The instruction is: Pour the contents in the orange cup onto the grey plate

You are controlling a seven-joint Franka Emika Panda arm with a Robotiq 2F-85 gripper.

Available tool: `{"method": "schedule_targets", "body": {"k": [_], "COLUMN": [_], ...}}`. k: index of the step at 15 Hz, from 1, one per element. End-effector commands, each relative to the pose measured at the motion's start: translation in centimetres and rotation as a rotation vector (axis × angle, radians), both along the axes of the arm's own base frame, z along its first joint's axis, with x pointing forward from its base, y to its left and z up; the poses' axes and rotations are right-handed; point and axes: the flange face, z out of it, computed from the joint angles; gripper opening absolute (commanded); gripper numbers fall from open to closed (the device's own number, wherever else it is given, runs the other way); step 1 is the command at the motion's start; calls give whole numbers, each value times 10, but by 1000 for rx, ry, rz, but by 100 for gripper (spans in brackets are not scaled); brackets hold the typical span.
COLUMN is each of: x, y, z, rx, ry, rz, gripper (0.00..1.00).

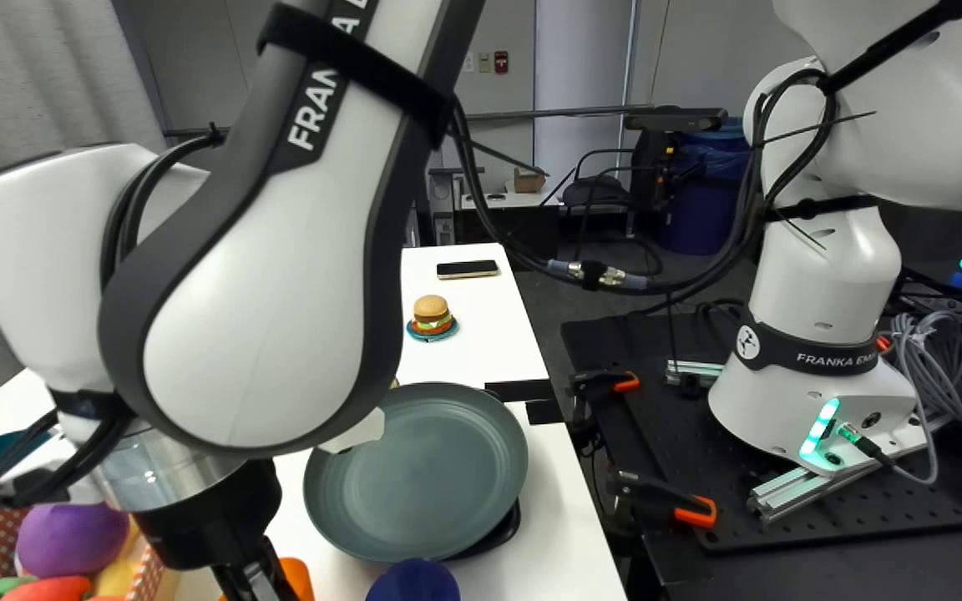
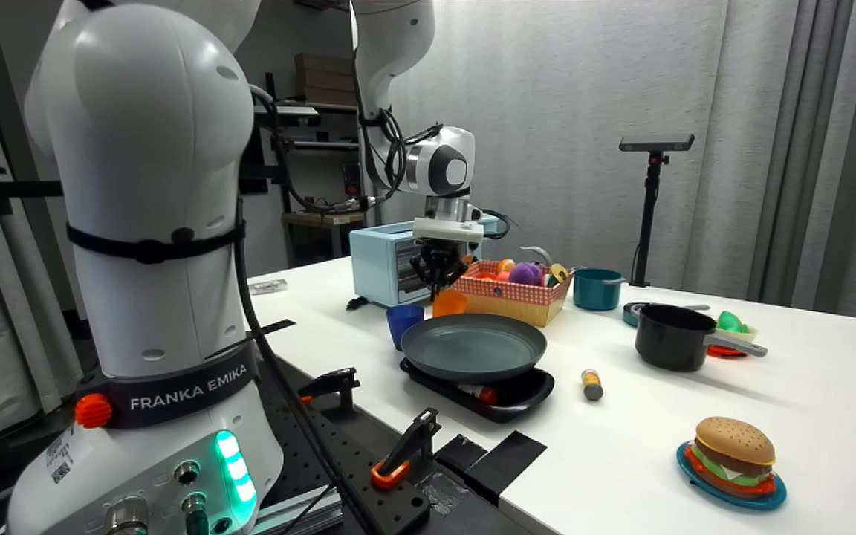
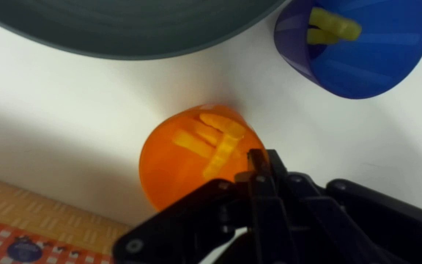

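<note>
1. Gripper, wrist view: we are pinching one wall of the orange cup, beside the grey plate; pivoting could spill yellow pieces.
2. In an exterior view: plate atop black tray; bumps could tip it.
3. In an exterior view: blue cup, endangered if we are swinging wide.

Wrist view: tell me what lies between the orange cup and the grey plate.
Only bare white tabletop shows between the orange cup and the grey plate in the wrist view; the blue cup sits off to one side.
</note>
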Motion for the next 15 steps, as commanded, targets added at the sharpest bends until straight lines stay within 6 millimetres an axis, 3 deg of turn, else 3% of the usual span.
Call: {"method": "schedule_targets", "body": {"k": [1,7,15], "x": [-2,-15,-66], "y": [-3,1,-2], "z": [14,38,86], "rx": [27,33,-1], "ry": [-57,-128,-220], "rz": [-21,-15,16], "gripper": [1,1,1]}}
